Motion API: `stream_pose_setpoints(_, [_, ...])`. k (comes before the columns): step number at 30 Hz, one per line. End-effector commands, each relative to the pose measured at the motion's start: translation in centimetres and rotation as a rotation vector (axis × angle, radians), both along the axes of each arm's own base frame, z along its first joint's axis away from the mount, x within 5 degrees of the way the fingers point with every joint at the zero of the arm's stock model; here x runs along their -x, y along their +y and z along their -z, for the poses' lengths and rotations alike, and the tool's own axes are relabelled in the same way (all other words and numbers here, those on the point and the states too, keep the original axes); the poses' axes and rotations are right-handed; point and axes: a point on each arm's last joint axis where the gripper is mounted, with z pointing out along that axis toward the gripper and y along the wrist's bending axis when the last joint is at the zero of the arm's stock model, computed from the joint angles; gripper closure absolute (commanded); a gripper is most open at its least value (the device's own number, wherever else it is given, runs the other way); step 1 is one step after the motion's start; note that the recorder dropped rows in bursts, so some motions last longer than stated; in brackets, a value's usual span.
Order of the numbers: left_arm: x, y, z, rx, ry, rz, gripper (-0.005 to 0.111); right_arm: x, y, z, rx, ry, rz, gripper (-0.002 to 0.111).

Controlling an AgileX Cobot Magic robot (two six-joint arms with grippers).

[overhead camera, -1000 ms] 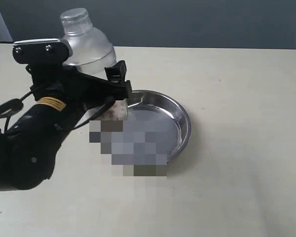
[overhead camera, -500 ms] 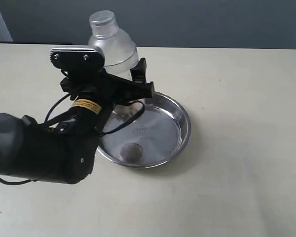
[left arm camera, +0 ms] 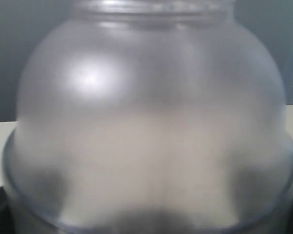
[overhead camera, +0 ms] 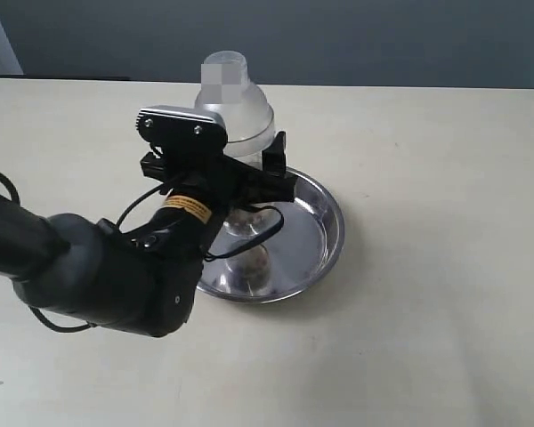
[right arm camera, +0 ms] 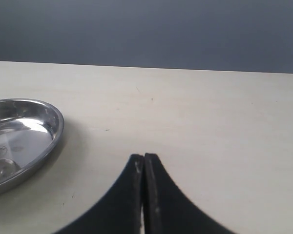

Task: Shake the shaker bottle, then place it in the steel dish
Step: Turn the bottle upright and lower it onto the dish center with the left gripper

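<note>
The shaker bottle (overhead camera: 238, 111) stands upright over the left half of the steel dish (overhead camera: 335, 222), its frosted dome and round cap rising above my left arm. My left gripper (overhead camera: 242, 182) holds the bottle's clear body, with one black finger (overhead camera: 277, 158) showing on its right side. I cannot tell whether the bottle's base touches the dish floor. In the left wrist view the frosted dome of the shaker bottle (left arm camera: 146, 112) fills the frame. My right gripper (right arm camera: 144, 160) is shut and empty over bare table, to the right of the steel dish (right arm camera: 57, 127).
The beige tabletop (overhead camera: 427, 338) stretches around the dish, with a dark wall behind its far edge. My bulky black left arm (overhead camera: 116, 267) lies across the table left of the dish.
My left arm has carried the shaker bottle to the right, from beside the dish's left rim to over the dish's left half. The dish has stayed put.
</note>
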Motion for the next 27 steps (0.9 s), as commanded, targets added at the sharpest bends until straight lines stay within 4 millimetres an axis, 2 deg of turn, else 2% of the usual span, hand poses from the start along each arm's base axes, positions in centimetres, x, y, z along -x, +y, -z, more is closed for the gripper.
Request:
stream_pose_setpoints(1, [-0.2,-0.2,-1.0,0.019,-0.079,-0.001,0.106,0.0,0.0,-0.1,0.001,-0.012,-0.003,0.109])
stream_pose_setpoints(14, [-0.1,-0.6,-0.5,0.046,-0.029,0.05,0.106,0.0,0.0,-0.1,0.001,-0.012,-0.003,0.109])
stream_pose_setpoints(19, [-0.2,-1.5,1.7,0.025,-0.013,0.126,0.106,0.0,0.0,-0.1,0.001,-0.012,-0.003,0.109])
stream_pose_setpoints(22, [-0.2,-1.5,1.5,0.021,-0.042,0.124,0.106,0.0,0.0,-0.1,0.001,-0.012,-0.003,0.109])
stream_pose_setpoints(27, [-0.8,-1.2,2.6,-0.05,-0.006,0.177,0.106,0.0,0.0,-0.1,0.001,-0.012,-0.003,0.109])
